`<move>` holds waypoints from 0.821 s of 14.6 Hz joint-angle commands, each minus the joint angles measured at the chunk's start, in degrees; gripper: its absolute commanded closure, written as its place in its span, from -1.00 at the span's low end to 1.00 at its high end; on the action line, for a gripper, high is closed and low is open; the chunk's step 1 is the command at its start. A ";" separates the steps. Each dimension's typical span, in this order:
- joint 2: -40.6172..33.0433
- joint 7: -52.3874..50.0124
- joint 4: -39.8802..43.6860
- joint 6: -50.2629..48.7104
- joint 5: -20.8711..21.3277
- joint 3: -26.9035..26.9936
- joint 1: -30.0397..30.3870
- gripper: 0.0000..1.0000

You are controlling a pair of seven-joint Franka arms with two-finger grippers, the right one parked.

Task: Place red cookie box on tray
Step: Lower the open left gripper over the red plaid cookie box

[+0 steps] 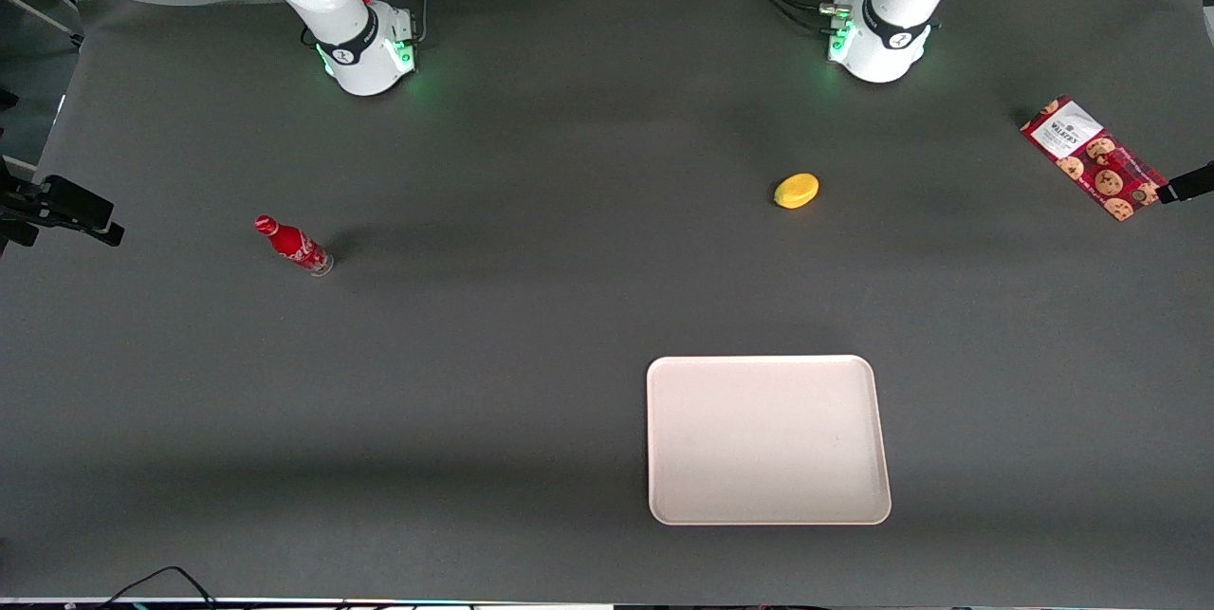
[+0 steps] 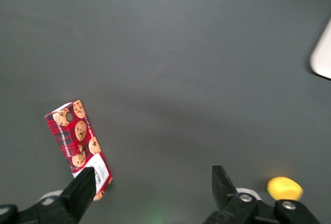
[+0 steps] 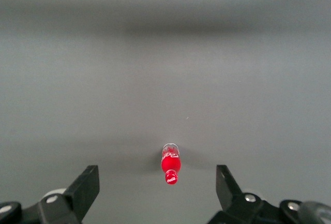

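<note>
**Box flat on the mat, tray bare, fingers spread above the table**

The left wrist view shows the gripper [image 2: 152, 193]: its two dark fingers [image 2: 83, 190] are spread wide with nothing between them, held above the grey table [image 2: 170, 53]. The red cookie box [image 2: 78, 142] lies flat just outside one finger, its white-label end closest to that fingertip and partly overlapped by it in this view. Just outside the other finger sits a yellow lemon-shaped object [image 2: 284, 187]. A pale corner of the tray [image 2: 323, 57] shows well away from both fingers.

The front view shows the layout instead. The red cookie box lies at an angle near the table edge at the working arm's end, white label pointing toward the arm bases. The tray lies much nearer the front camera, with nothing on it. The yellow object rests on the mat between box and tray, farther from the camera than the tray. A red soda bottle [image 1: 292, 245] stands toward the parked arm's end, well apart from everything else; the right wrist view shows it too.
</note>
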 commanded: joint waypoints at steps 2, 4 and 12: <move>-4.04 6.08 -16.63 15.75 1.79 5.95 3.21 -1.00; -4.13 8.98 -21.99 22.61 2.94 10.16 4.45 -1.00; 4.21 14.62 -31.95 39.08 3.03 14.92 10.60 -1.00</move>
